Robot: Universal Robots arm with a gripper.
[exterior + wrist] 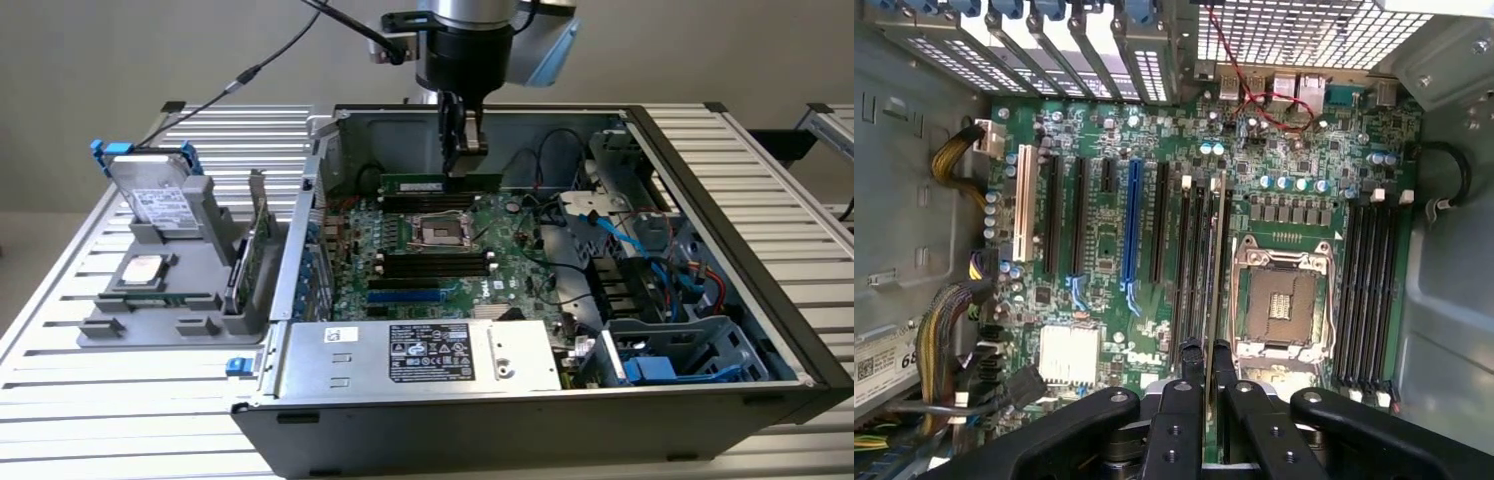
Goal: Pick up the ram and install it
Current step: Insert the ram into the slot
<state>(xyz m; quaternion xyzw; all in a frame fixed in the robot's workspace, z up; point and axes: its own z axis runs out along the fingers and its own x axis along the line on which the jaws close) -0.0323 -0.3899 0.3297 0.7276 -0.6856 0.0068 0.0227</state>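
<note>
On the exterior view's left, a silver boxy hard drive point(158, 200) is standing in its grey holder. Further right, inside the open black metal computer case point(534, 430), my black gripper point(463, 162) is pinching the long, thin, dark green ram stick point(414, 184). The stick is hanging under the fingers, lined up lengthwise with the long black memory slots point(427, 203) just below.

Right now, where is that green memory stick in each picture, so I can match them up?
Exterior view: the ram hangs level in the gripper, just above the motherboard.
Wrist view: the ram is edge-on, a thin strip between the gripper's fingers.
Shared landmark: the CPU socket.
</note>
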